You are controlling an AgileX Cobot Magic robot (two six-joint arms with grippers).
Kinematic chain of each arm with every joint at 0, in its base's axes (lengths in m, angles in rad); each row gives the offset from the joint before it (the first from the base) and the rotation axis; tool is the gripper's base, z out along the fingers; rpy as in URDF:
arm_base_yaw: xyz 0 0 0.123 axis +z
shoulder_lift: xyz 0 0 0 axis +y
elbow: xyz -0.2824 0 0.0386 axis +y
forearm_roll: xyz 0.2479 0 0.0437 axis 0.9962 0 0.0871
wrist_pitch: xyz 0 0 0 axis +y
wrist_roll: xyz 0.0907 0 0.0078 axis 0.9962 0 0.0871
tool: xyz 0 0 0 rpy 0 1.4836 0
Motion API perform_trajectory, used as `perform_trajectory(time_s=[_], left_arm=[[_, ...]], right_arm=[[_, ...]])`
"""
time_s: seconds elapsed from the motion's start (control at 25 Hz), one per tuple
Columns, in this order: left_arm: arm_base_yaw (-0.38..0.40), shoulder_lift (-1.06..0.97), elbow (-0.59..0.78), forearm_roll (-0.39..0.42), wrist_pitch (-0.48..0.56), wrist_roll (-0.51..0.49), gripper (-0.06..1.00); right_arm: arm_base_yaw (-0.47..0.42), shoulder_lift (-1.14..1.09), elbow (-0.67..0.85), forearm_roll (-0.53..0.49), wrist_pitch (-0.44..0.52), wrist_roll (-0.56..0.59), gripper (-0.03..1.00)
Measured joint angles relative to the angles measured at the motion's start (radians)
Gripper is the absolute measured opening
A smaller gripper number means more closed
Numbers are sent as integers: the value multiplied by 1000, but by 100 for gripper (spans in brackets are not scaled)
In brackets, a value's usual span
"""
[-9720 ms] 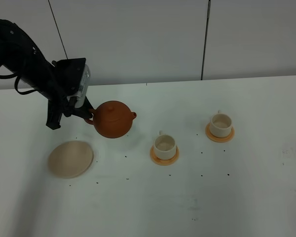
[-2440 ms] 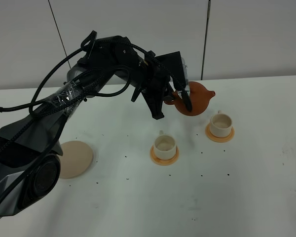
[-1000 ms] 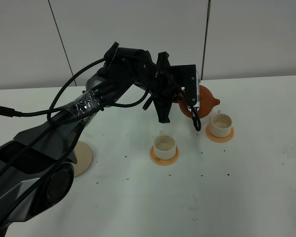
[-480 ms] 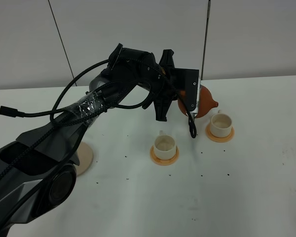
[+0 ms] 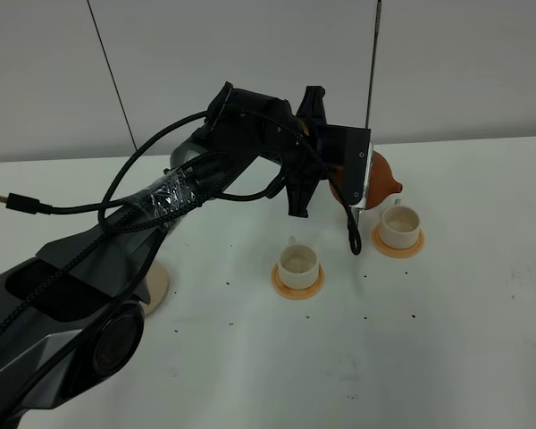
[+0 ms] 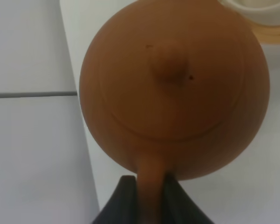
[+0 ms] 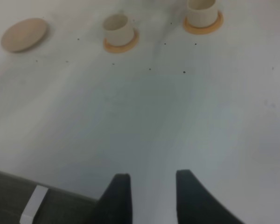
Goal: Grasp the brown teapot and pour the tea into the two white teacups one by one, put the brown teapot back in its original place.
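Note:
The brown teapot (image 5: 381, 175) hangs tilted in the air, its spout pointing down over the right-hand white teacup (image 5: 399, 225). My left gripper (image 5: 342, 190) is shut on its loop handle; the arm covers most of the pot from above. In the left wrist view the teapot (image 6: 175, 88) fills the frame, its handle pinched in the left gripper (image 6: 147, 196), with the cup's rim (image 6: 259, 10) beyond. The other teacup (image 5: 299, 263) stands on its orange coaster lower left. The beige saucer (image 5: 158, 288) peeks out behind the arm. My right gripper (image 7: 151, 196) is open and empty.
Each cup sits on an orange coaster (image 5: 297, 282) (image 5: 398, 244). The right wrist view shows both cups (image 7: 119, 27) (image 7: 203, 10) and the saucer (image 7: 24, 34) far off, with the table's front edge (image 7: 42, 193) close by. A loose black cable (image 5: 22, 204) hangs from the left arm.
The left arm has shifted slightly right and rotated its wrist, tipping the teapot further toward the right cup. The right gripper has not moved.

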Motion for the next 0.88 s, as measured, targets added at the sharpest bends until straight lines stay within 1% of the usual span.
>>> perform_trajectory(time_s=[0.44, 0.88], left_arm=[[-14, 0, 0, 45, -7, 16, 17], [-14, 0, 0, 48, -11, 49, 17]], right_arm=[[0, 0, 0, 0, 0, 0, 23], [0, 0, 0, 0, 0, 0, 23]])
